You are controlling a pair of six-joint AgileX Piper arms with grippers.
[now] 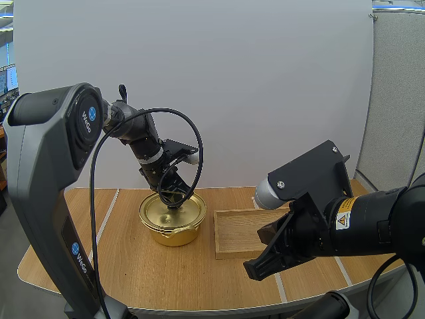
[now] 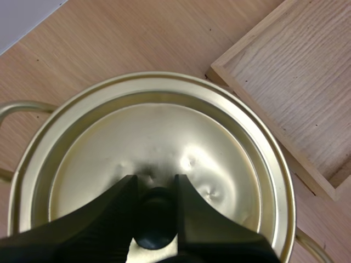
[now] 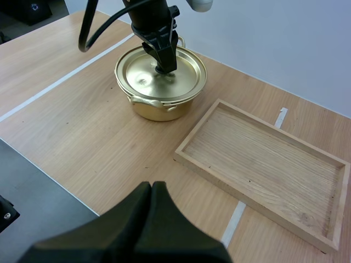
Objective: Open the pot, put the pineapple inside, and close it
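Closely, from the left wrist view: left gripper straight over the lid, with both black fingers drawn narrow and pressed to the two sides of the dark knob. Gives also the dented, shiny middle of the lid, and a corner of the wooden tray just beside the rim of the pot, not touching it.

From the high view, less of the grip and more of the pose: left arm rising from its base, bending forward, then reaching steeply down, wrist tilted, fingertips on the middle of the lid. Right arm coming in low from the right side, pointing to the left and downward, with the right gripper in front of the near rim of the tray.

From the right wrist view: right fingers lying together as one dark wedge, with nothing between them, hanging over the near part of the table, well apart from the pot. Shows too the whole pot with the lid seated flat on it.

Stands upright on the table, left of the tray, knob pointing straight up. Round, so without a true long axis; takes its direction from the two side handles, one turned toward the arm bases, one toward the far side of the table. Tray flat, its long side running left to right in the high view.
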